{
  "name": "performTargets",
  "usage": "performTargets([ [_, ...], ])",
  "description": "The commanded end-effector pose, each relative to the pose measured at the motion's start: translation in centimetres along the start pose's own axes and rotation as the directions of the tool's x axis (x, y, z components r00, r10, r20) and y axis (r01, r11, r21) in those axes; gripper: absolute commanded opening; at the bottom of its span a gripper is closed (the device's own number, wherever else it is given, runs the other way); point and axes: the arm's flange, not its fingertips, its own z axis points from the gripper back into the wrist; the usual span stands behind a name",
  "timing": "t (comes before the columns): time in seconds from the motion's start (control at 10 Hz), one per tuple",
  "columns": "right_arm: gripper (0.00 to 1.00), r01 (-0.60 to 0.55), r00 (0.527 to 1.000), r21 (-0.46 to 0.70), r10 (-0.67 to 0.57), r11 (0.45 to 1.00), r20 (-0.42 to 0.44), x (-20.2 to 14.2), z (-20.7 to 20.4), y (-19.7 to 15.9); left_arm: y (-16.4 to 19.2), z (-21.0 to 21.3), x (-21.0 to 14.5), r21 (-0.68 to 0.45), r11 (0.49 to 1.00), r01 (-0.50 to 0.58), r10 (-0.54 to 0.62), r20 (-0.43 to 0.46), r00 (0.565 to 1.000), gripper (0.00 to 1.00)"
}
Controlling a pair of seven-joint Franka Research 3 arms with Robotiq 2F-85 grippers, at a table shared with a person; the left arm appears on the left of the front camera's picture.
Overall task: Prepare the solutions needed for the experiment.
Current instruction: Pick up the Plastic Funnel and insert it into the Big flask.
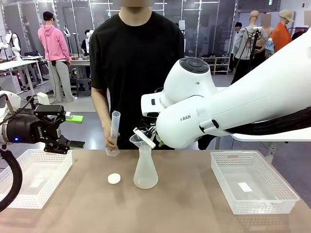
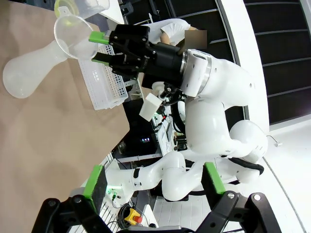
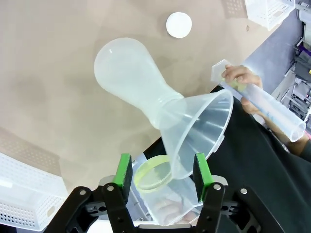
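Funnel set, pour pending: the left pincer (image 1: 72,131) hangs released and wide, well apart from the work. A person's hand (image 1: 111,143) holds a cylinder (image 1: 114,130) at the far edge of the bench (image 1: 194,204), near the flask (image 1: 146,174) with the funnel (image 1: 137,141) in its neck. The right pincer (image 3: 163,170) reaches in tilted steeply downward, jaws parted astride the funnel, one pad clear. The solutions (image 3: 151,176), a thin yellow-green layer in a translucent vessel, sit behind the funnel on the person's side. The next move probably calls for backing off without tipping the funnel.

The white right arm (image 1: 228,111) carries the grey letters "RAN" on its casing, the rest of the word hidden by the curve. The black body of the left tool (image 1: 70,130) bears small pale lettering reading "ROBOTIQ".
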Motion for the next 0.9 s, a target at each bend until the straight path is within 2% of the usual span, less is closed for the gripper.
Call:
performTargets([
  [0.0,0.64,0.007,1.000,0.006,-0.007,1.000,0.017,-1.4,2.0,2.1,-0.2,-0.2,0.0,-0.020,1.000,-0.001,0.001,0.007,1.000,1.00],
  [0.1,0.64,0.025,0.999,0.006,-0.025,1.000,0.029,-2.0,2.7,3.0,-0.2,-0.2,0.0,-0.020,1.000,-0.001,0.001,0.007,1.000,1.00],
  [0.4,0.64,0.057,0.998,-0.016,-0.058,0.998,-0.016,-3.9,5.1,6.6,-0.2,-0.2,0.0,-0.020,1.000,-0.001,0.001,0.007,1.000,1.00],
  [0.8,0.64,0.135,0.991,0.016,-0.135,0.991,-0.018,-7.6,6.8,12.2,-0.2,-0.2,0.0,-0.020,1.000,-0.001,0.001,0.007,1.000,1.00],
])
